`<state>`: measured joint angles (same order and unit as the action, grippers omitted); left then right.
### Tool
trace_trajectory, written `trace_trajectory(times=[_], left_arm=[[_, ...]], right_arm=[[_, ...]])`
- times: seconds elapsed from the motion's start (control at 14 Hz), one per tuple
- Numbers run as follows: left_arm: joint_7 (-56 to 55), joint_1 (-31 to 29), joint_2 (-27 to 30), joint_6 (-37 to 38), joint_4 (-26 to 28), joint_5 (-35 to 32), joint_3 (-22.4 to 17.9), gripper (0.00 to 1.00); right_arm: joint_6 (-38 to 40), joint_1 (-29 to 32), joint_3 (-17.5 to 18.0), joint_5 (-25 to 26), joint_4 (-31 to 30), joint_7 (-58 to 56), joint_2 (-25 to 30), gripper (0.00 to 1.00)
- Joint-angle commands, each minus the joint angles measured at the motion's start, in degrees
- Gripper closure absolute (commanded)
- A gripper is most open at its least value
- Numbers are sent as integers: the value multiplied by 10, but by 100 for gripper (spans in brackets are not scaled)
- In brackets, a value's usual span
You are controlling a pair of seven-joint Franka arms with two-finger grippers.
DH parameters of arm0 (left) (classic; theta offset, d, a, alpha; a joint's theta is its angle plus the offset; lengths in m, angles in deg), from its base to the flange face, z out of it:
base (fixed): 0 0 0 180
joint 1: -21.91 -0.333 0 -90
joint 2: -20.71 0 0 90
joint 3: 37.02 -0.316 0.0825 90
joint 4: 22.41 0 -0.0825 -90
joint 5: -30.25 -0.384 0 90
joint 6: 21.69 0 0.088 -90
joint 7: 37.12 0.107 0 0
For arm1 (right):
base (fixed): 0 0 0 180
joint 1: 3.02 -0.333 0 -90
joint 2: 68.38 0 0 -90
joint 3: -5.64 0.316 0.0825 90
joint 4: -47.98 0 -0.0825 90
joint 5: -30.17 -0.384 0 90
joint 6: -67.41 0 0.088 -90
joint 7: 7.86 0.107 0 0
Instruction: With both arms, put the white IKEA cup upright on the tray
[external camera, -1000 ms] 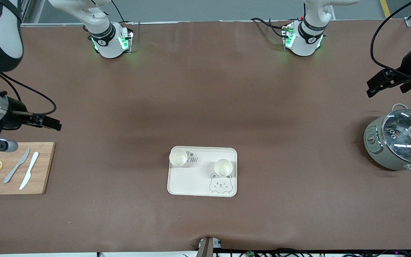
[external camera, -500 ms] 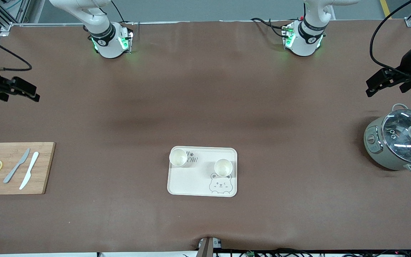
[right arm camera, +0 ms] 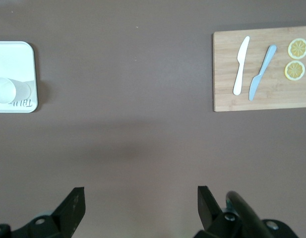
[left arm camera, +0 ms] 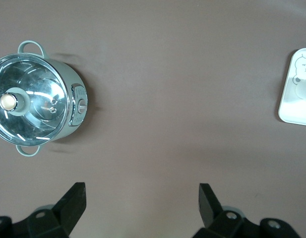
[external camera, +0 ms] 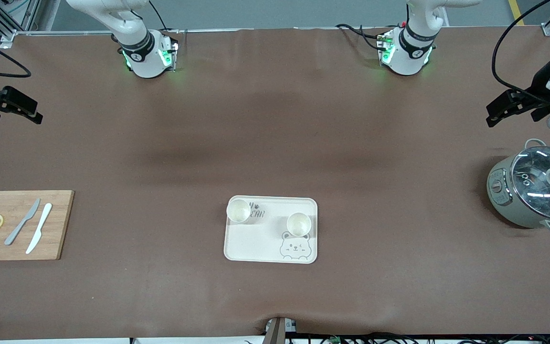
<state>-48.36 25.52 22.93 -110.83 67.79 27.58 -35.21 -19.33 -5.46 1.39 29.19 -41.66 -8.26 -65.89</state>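
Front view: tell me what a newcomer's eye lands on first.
The cream tray mid-table, near the front camera, holds two white cups standing upright. At the left arm's end sits a glass-lidded pot; at the right arm's end a cutting board carries two knives and two lemon slices. The left gripper and right gripper hang open over bare table.

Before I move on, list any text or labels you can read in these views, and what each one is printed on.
"EAR": on the tray, beside the cup that hides the rest of the lettering in the front view.
"TELL", roughly: the same lettering on the tray in the right wrist view; blurred, so not a sure reading.
Control panel on the pot: markings too small to read.
Bear face on the tray: a drawing, no words.
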Motion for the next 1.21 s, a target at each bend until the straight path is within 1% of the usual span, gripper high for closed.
trace_trajectory(times=[0.0,0.14,0.36,0.71,1.14], left_arm=[[-5,-1,5,10,-2,3,3,0],[-5,-4,5,6,-3,10,3,0],[-5,-3,5,6,1,11,3,0],[6,-4,8,5,10,27,4,0],[10,-2,9,11,1,23,3,0]], right_arm=[[3,7,13,8,10,-9,-1,0],[3,10,13,6,6,-15,-5,0],[3,-3,14,9,6,-11,-3,0],[3,3,13,10,6,-16,-3,0],[3,2,13,10,6,-16,-3,0]])
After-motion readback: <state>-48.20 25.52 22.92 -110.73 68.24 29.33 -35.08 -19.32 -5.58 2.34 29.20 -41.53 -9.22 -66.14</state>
